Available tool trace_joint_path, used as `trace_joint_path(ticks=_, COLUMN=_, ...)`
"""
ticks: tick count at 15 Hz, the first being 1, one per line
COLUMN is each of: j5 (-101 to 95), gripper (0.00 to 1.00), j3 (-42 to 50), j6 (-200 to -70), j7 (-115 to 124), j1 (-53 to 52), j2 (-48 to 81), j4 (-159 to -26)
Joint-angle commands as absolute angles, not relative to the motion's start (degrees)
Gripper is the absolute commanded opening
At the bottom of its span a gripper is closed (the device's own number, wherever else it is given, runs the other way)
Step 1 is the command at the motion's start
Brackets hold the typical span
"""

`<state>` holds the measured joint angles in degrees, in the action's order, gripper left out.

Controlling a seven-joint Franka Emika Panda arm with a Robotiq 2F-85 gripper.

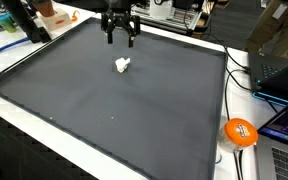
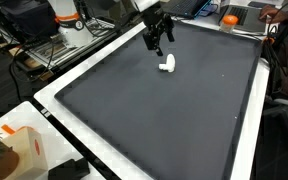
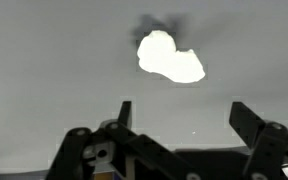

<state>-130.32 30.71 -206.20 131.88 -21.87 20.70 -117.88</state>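
Pincer (image 1: 120,40) is hanging over the dark mat (image 1: 134,120), with jaws standing wide and gripping nothing. A white crumpled lump (image 1: 123,66) is lying on the mat near the fingertips, apart from them. In the wrist view it is sitting ahead of the gap between the fingers (image 3: 124,112). Both exterior views are showing bare mat between pincer and lump.

I have the gripper (image 1: 120,42) pointing down at a tilt, hovering low, jaws spread wide apart, nothing between them, touching nothing, both dark fingers (image 3: 246,118) poking up into the wrist view, tips level.
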Motion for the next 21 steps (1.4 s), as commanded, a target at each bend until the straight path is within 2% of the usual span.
trace_joint_path(ticks=1, j5=-139.63, gripper=1.00, j3=39.71, j6=-211.81, j7=145.94, j1=-32.36, j2=24.68, j4=-110.04)
trace_joint_path(ticks=2, j5=-139.00, gripper=1.00, j3=38.78, j6=-214.67, j7=145.13, j1=-31.92, j2=24.11, j4=-108.45)
trace_joint_path(ticks=3, j5=-136.80, gripper=1.00, j3=37.16, j6=-210.78, j7=141.80, j1=-29.73, j2=22.51, j4=-112.31)
trace_joint_path(ticks=6, j5=-137.22, gripper=1.00, j3=37.71, j6=-213.22, j7=143.39, j1=-31.46, j2=23.03, j4=-109.06)
trace_joint_path(ticks=12, j5=-141.65, gripper=1.00, j3=44.75, j6=-222.39, j7=159.99, j1=-38.08, j2=33.09, j4=-99.33)
trace_joint_path(ticks=13, j5=-144.32, gripper=1.00, j3=41.98, j6=-222.79, j7=163.48, j1=-36.18, j2=33.42, j4=-97.21)
trace_joint_path(ticks=14, j5=-136.03, gripper=1.00, j3=50.43, j6=-225.21, j7=156.49, j1=-41.19, j2=37.07, j4=-97.24)
trace_joint_path(ticks=16, j5=-139.12, gripper=1.00, j3=48.73, j6=-226.56, j7=161.55, j1=-40.31, j2=38.75, j4=-92.61)
trace_joint_path(ticks=17, j5=-132.46, gripper=1.00, j3=55.08, j6=-228.73, j7=155.79, j1=-43.05, j2=42.15, j4=-92.95)
trace_joint_path(ticks=18, j5=-131.17, gripper=1.00, j3=56.27, j6=-230.43, j7=155.67, j1=-43.17, j2=44.04, j4=-91.36)
trace_joint_path(ticks=19, j5=-135.58, gripper=1.00, j3=53.51, j6=-231.20, j7=161.45, j1=-41.71, j2=44.27, j4=-88.20)
trace_joint_path(ticks=20, j5=-128.74, gripper=1.00, j3=60.07, j6=-234.29, j7=155.76, j1=-44.30, j2=48.17, j4=-88.87)
trace_joint_path(ticks=21, j5=-127.26, gripper=1.00, j3=61.55, j6=-236.30, j7=155.62, j1=-44.59, j2=50.10, j4=-87.44)
